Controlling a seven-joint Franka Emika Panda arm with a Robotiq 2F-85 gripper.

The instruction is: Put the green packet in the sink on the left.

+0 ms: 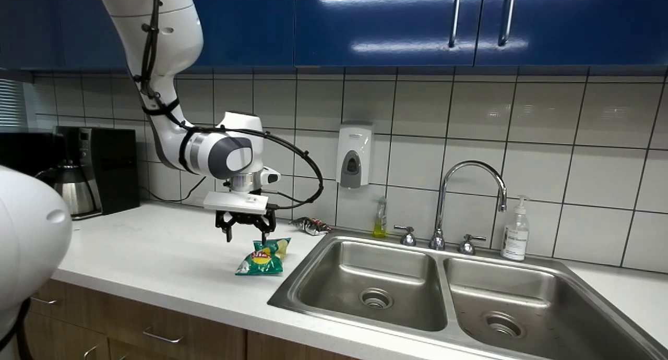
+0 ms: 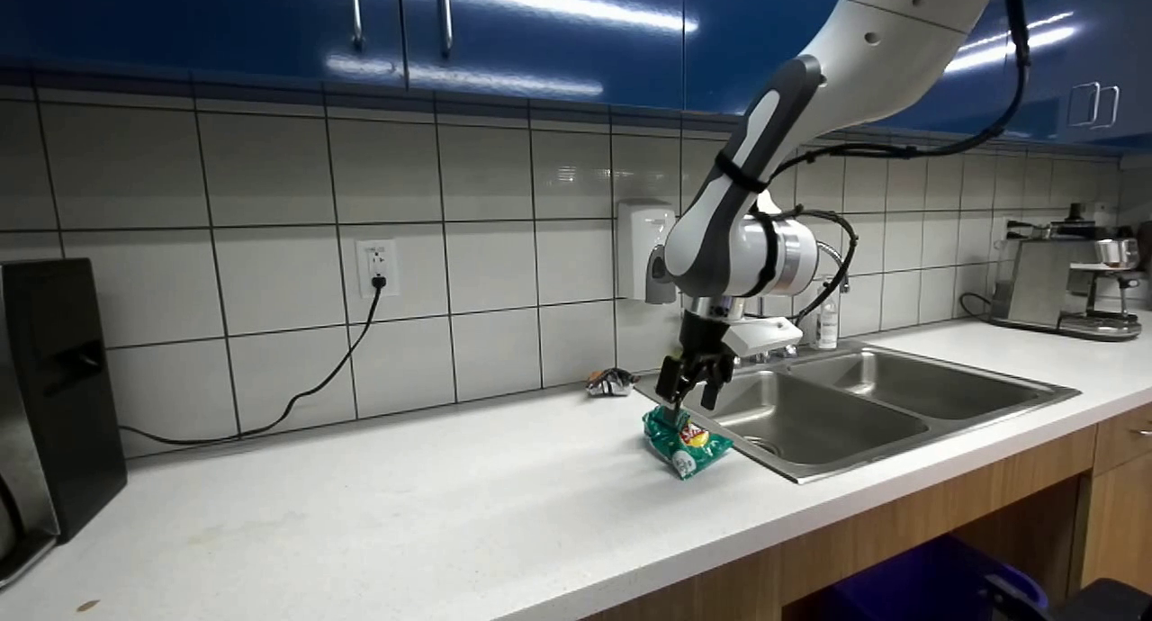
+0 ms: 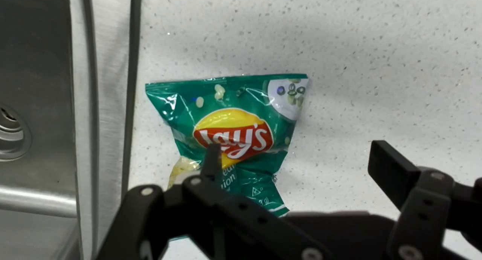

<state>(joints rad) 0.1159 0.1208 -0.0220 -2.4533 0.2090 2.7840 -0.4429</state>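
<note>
The green packet [image 1: 263, 262], a Lay's bag, lies on the white counter beside the sink's edge. It also shows in an exterior view [image 2: 688, 441] and in the wrist view [image 3: 244, 98]. The left sink basin [image 1: 344, 282] is steel with a round drain; part of it shows at the left of the wrist view [image 3: 37, 75]. My gripper [image 1: 246, 239] is open and empty, pointing down above the packet. In the wrist view, one finger overlaps the packet's logo and the other finger is over bare counter to the right. The gripper [image 3: 296, 150] hides the packet's lower part.
A dark, shiny packet [image 1: 311, 226] lies by the tiled wall behind the green one. A faucet [image 1: 441, 208], a yellow-green soap bottle [image 1: 380, 219] and a white pump bottle [image 1: 515, 237] stand behind the sink. A wall dispenser [image 1: 355, 154] hangs above. A right basin [image 1: 485, 292] adjoins.
</note>
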